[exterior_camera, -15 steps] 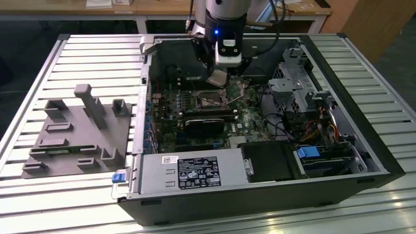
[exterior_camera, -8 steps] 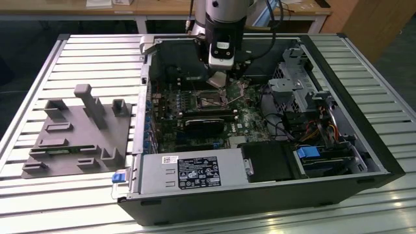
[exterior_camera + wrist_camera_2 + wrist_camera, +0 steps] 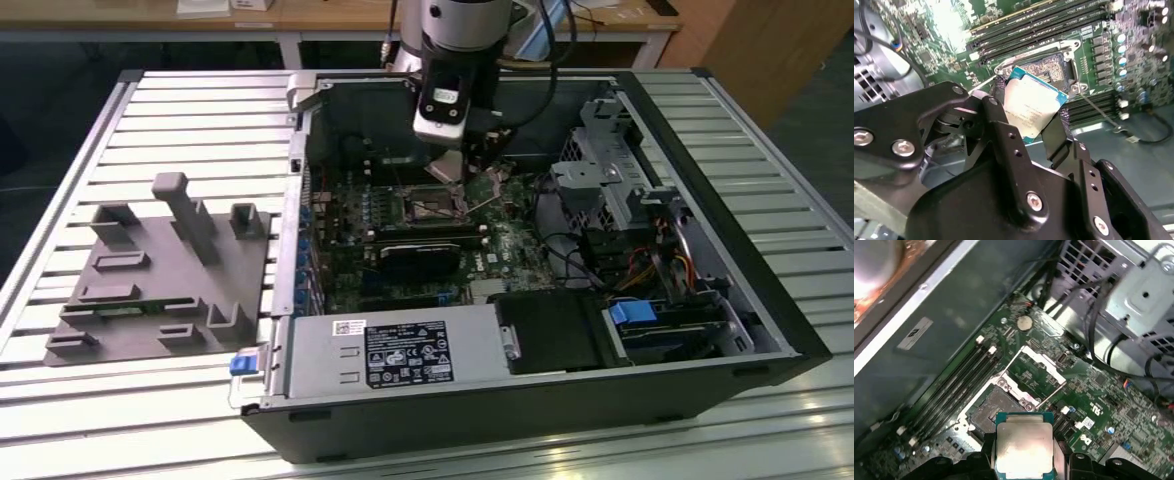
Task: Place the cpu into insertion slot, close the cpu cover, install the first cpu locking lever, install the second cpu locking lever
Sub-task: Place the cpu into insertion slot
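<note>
Exterior view: the fingers [image 3: 449,166] hang above the insertion slot [image 3: 430,207] inside the open computer case [image 3: 747,300]. Second wrist view: the fingers clamp the cpu [image 3: 1031,107] by its edges, tilted, above the slot and apart from it. First wrist view: the cpu cover [image 3: 1036,371] stands open and the slot is empty, so all four steps appear to remain.

Silver-grey square cpu [image 3: 1023,447] with green edge, tilted, clamped between end effector [image 3: 1030,120] fingers close by insertion slot [image 3: 990,407], not seated. Slot open: dark centre bare, silvery rim. Silvery cpu cover [image 3: 1035,371] swung up beside slot, green board visible through its window.
</note>
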